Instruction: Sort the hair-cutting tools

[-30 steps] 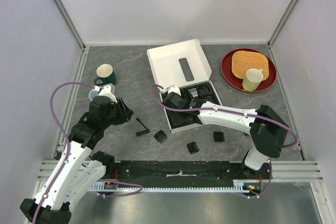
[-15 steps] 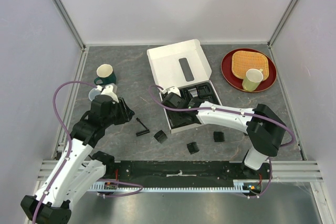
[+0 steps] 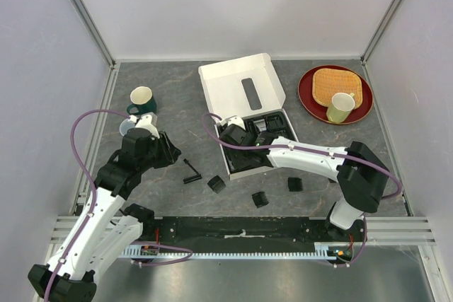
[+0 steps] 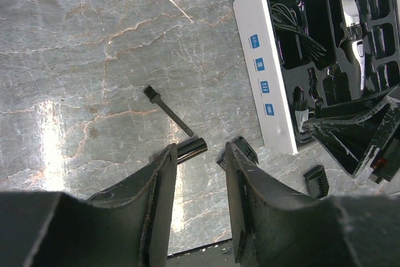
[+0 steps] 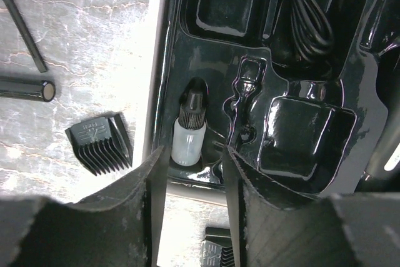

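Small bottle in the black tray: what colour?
The bottle has a translucent white body and black cap; clearest in the right wrist view.

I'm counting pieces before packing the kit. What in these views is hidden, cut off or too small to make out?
Top view: the right gripper and its arm cover much of the tray, hiding what lies beneath them.
Left wrist view: one comb guard is half hidden behind the left gripper's finger.
Right wrist view: another comb guard is cut off by the bottom edge.
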Robot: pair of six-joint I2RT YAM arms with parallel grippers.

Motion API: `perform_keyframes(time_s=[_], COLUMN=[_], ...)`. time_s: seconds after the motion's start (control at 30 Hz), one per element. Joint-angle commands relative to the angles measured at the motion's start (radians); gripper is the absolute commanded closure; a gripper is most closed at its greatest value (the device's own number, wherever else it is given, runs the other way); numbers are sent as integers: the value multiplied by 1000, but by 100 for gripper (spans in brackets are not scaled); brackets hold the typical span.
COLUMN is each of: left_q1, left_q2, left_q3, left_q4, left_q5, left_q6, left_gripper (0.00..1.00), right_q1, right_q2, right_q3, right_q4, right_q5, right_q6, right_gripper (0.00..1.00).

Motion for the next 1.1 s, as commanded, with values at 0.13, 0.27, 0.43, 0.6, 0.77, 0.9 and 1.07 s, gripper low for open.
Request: perform_keyframes(time_s=[0.13, 0.27, 0.43, 0.6, 0.77, 0.9, 1.07], left_q1=[5, 8, 11, 11, 13, 13, 13], left_q2=[4, 7, 7, 11, 13, 13, 13], left_q3=[3, 4, 3, 3, 1, 1, 1], left_q4=[36, 36, 38, 38, 36, 38, 38], left_q5=[16, 18, 21, 25, 27, 28, 28], left_q6=[38, 37, 38, 40, 38, 38, 38], left_gripper=[57, 57, 57, 57, 57, 57, 57], right_q1=[-27, -35, -42, -42, -42, -44, -42], right_q2=[-51, -22, 24, 43, 53, 72, 90], right_q3=[34, 35, 40, 43, 40, 42, 52], right_q4=[21, 35, 53, 58, 58, 53, 36], right_q5=[-16, -40, -62, -69, -66, -63, -65], right_q6=[-23, -27, -26, -27, -26, -24, -21], right_gripper=[62, 67, 74, 75, 75, 75, 75])
